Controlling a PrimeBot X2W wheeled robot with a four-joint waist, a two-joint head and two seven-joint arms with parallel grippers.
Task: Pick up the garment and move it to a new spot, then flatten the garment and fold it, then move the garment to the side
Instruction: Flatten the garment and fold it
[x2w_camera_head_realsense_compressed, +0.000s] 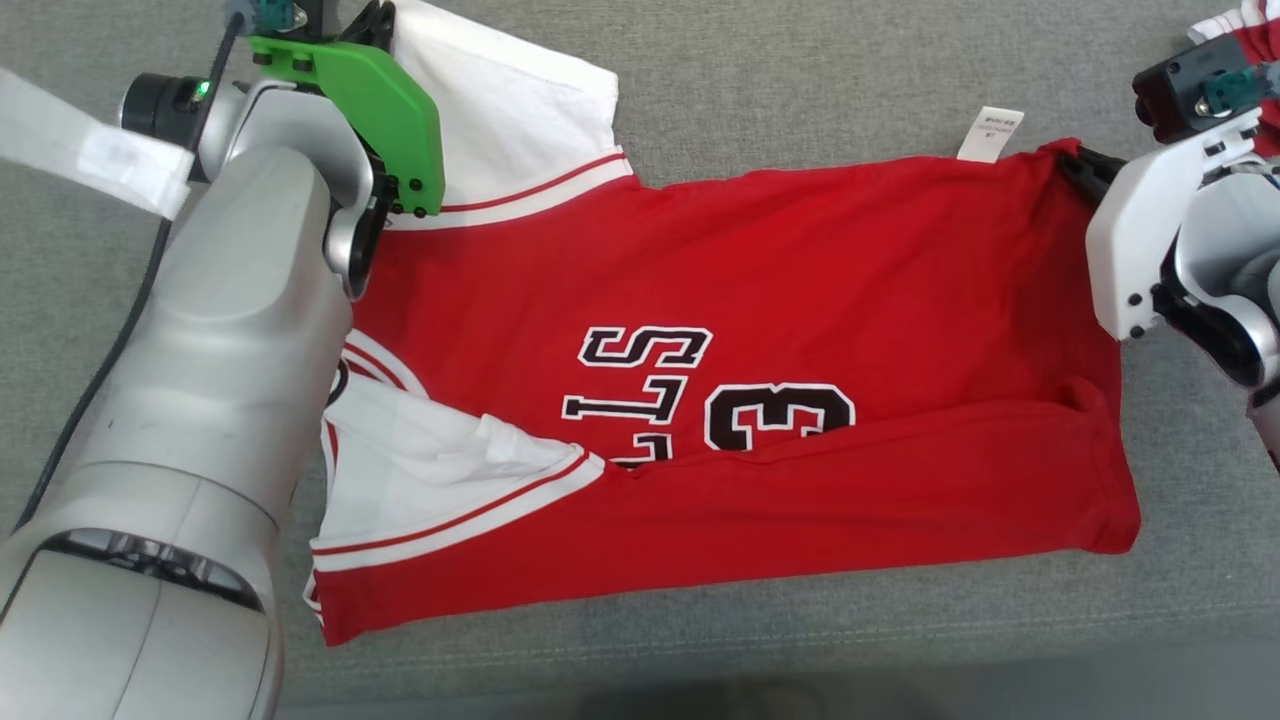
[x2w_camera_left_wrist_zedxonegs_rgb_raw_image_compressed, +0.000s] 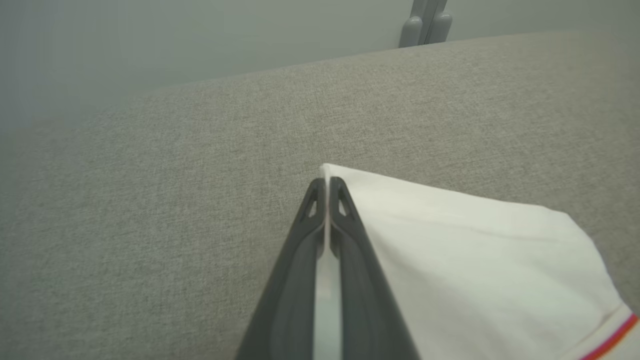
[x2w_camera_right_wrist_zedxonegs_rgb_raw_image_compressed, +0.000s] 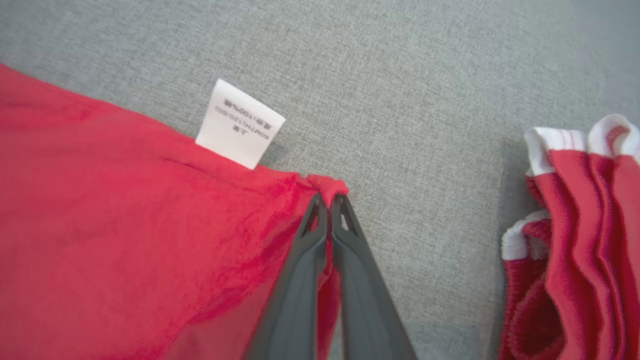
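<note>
Surface: I see a grey woven fabric surface (x2w_camera_head_realsense_compressed: 820, 80), like upholstery, lying flat under everything in the head view.
Room: in the left wrist view the surface ends at a far edge. Behind it are a plain pale grey wall (x2w_camera_left_wrist_zedxonegs_rgb_raw_image_compressed: 200, 35) and a pale grey upright fitting (x2w_camera_left_wrist_zedxonegs_rgb_raw_image_compressed: 426, 22); I cannot tell what the fitting is.
Task piece: the red jersey (x2w_camera_head_realsense_compressed: 800, 260) lies spread across the middle of the surface, with its white sleeves toward my left and its hem toward my right. Its near edge is folded up over part of the black-and-white lettering.
Left side: my left gripper (x2w_camera_left_wrist_zedxonegs_rgb_raw_image_compressed: 326, 187) has its fingers closed tight on the edge of the far white sleeve (x2w_camera_left_wrist_zedxonegs_rgb_raw_image_compressed: 475, 260).
Right side: my right gripper (x2w_camera_right_wrist_zedxonegs_rgb_raw_image_compressed: 329, 202) has its fingers pinched together on the far corner of the red hem, near the white label (x2w_camera_right_wrist_zedxonegs_rgb_raw_image_compressed: 240, 124).
Other cloth: a bunched red-and-white garment (x2w_camera_right_wrist_zedxonegs_rgb_raw_image_compressed: 575, 240) lies on the surface to my right, apart from the jersey.
</note>
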